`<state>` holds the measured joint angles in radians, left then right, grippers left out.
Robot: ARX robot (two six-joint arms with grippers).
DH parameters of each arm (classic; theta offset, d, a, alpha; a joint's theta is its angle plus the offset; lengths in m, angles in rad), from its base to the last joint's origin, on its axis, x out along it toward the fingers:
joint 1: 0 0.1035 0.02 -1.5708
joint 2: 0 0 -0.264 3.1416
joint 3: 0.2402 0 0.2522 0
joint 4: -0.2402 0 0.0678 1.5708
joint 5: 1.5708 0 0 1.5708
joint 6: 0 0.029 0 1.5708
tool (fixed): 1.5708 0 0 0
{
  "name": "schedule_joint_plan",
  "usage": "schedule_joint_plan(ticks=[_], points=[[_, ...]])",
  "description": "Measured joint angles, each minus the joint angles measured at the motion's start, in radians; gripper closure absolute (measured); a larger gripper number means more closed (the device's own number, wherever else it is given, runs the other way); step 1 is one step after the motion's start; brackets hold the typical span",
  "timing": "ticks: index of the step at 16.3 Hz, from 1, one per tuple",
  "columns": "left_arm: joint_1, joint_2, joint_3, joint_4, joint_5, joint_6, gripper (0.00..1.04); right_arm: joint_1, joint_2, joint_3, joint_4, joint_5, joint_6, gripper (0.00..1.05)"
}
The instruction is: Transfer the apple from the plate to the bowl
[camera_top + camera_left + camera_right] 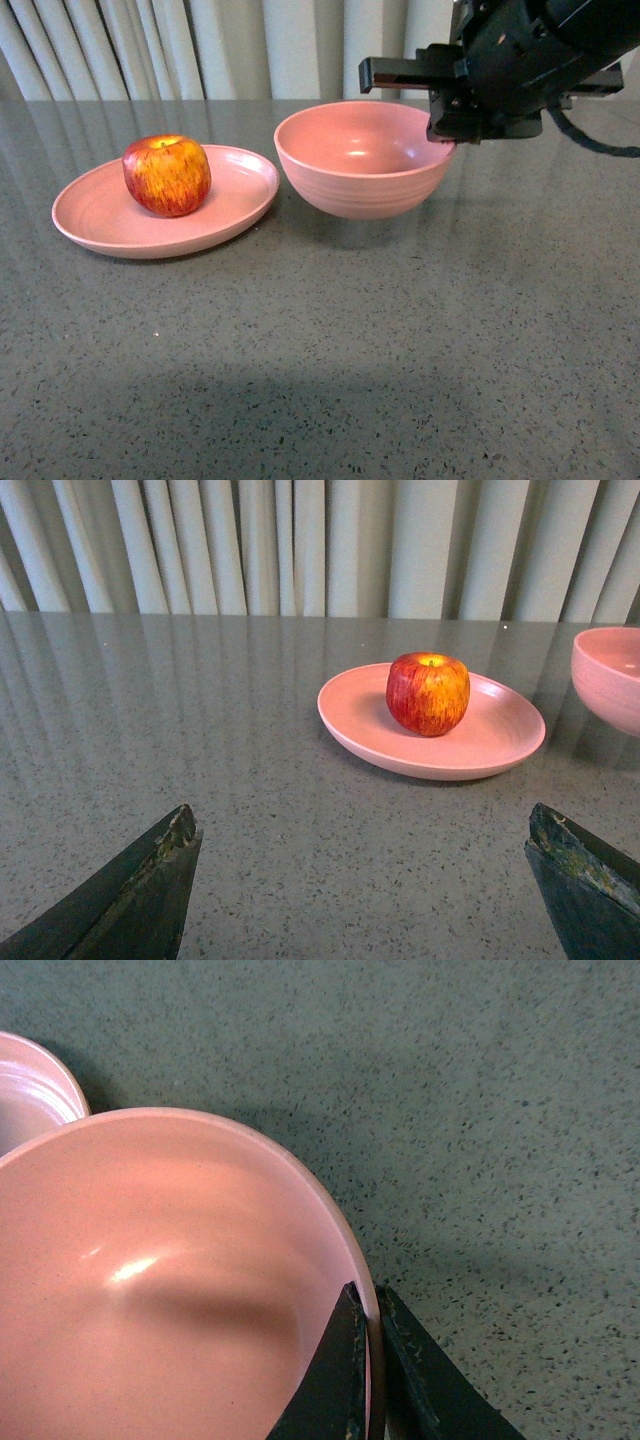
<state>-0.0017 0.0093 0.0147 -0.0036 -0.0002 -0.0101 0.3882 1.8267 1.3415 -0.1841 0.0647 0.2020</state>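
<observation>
My left fingers point(140, 900) are gaping wide and holding nothing, well left of the bowl point(360, 190). The apple point(167, 176) is still sitting on the plate point(100, 215), just left of the bowl, so I'm judging the transfer not started. The bowl is empty, held up off the table. My right fingers point(335, 1380) are pinching the bowl's right rim, one inside, one outside, nearly closed. Grab, lift and drop are all pending.
</observation>
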Motion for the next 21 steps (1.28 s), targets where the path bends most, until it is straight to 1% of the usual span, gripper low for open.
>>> schedule_joint_plan(ticks=[7,21], points=[[0.0,0.0,0.0,0.0,0.0,0.0,0.07,0.011,0.105,0.084,-0.018,0.008,0.043,1.02],[0.0,0.0,0.0,0.0,0.0,0.0,0.07,0.011,0.118,0.084,-0.01,-0.008,0.079,1.02]])
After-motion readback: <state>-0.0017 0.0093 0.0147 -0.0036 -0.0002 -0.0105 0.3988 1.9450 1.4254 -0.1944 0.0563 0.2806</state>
